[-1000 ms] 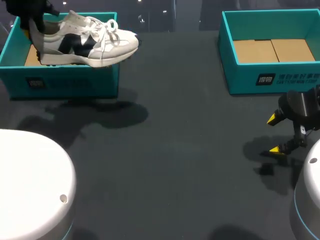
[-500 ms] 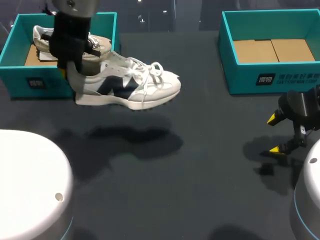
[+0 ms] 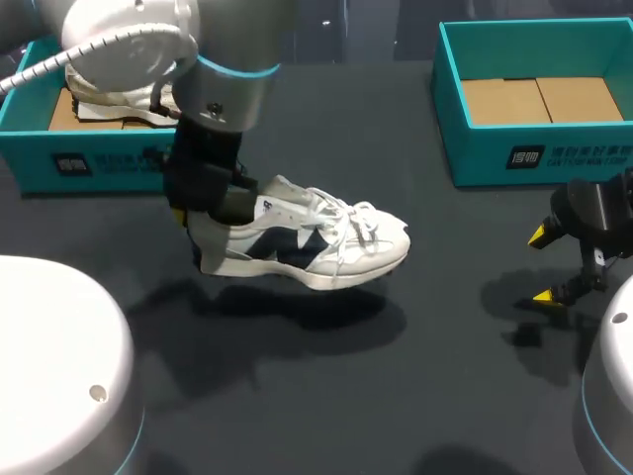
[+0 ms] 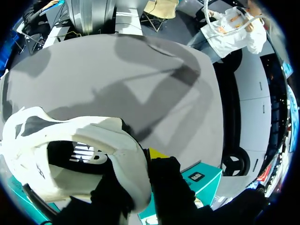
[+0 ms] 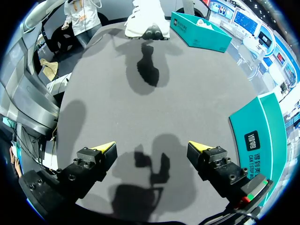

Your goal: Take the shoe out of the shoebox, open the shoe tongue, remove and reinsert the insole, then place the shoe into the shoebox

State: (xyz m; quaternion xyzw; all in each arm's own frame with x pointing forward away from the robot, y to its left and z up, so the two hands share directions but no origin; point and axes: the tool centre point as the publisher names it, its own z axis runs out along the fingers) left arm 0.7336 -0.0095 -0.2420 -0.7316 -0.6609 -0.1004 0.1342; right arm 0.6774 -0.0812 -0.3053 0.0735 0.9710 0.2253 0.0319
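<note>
Item 1. White-and-navy laced sneaker (image 3: pixel 326 247): over the middle of the table, left of centre, toe pointing right, sole down. It hangs well clear of the surface, with its shadow beneath. In my left wrist view the sneaker (image 4: pixel 70 154) shows its open collar and dark interior.

Item 2. My left gripper (image 3: pixel 203 203): at the sneaker's heel, clamped on the heel wall. The left wrist view shows the left gripper (image 4: pixel 140 180) with the white heel pinched between its two fingers, one inside the collar and one outside.

Item 3. My right gripper (image 3: pixel 542 265): near right, fingers spread wide, nothing between them. The right gripper (image 5: pixel 151 147) is low over bare table.

Item 4. Teal cardboard left shoebox (image 3: pixel 99 163): far left, holding a second pale shoe (image 3: pixel 109 94).

Item 5. Teal right shoebox (image 3: pixel 534 158): far right, brown cardboard floor showing.

Item 6. Dark grey table (image 3: pixel 396 396).
</note>
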